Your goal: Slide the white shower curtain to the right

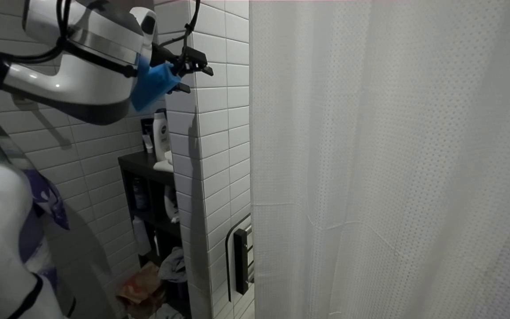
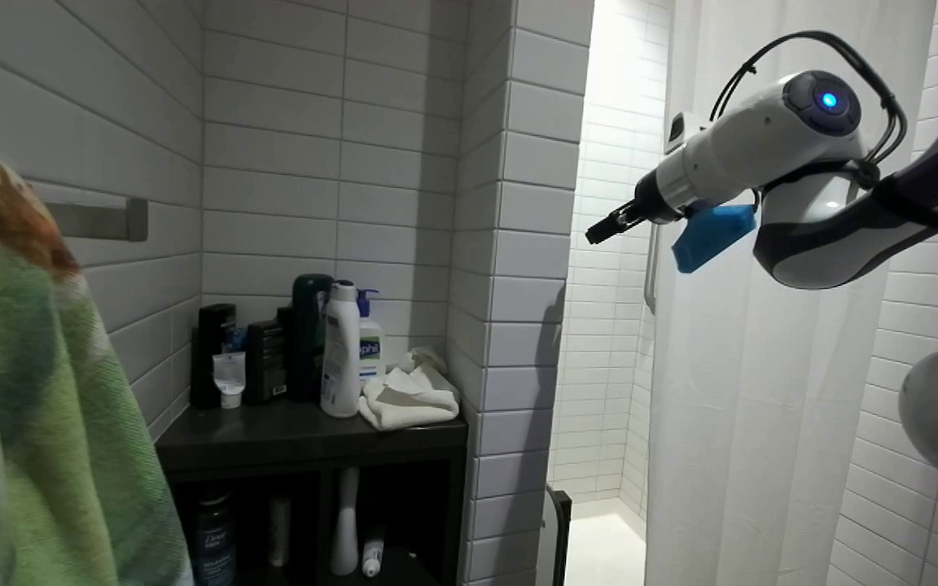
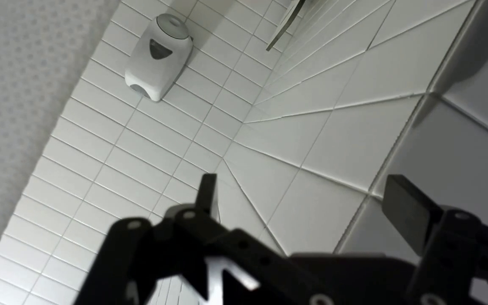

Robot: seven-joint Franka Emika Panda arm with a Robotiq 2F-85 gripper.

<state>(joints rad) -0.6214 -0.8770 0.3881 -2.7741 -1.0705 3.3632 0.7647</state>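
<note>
White shower curtain is being seen beyond the right edge of the surface in an exterior view, jaws being held apart, empty, with firm edge pinch, clear of tiled wall, likely being needed before sliding.

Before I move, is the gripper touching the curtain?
Apart: in the wrist view, wall tiles show between the open gripper and the curtain.

Both exterior views crop the white shower curtain at top and bottom, and the wrist view blurs it.
</note>
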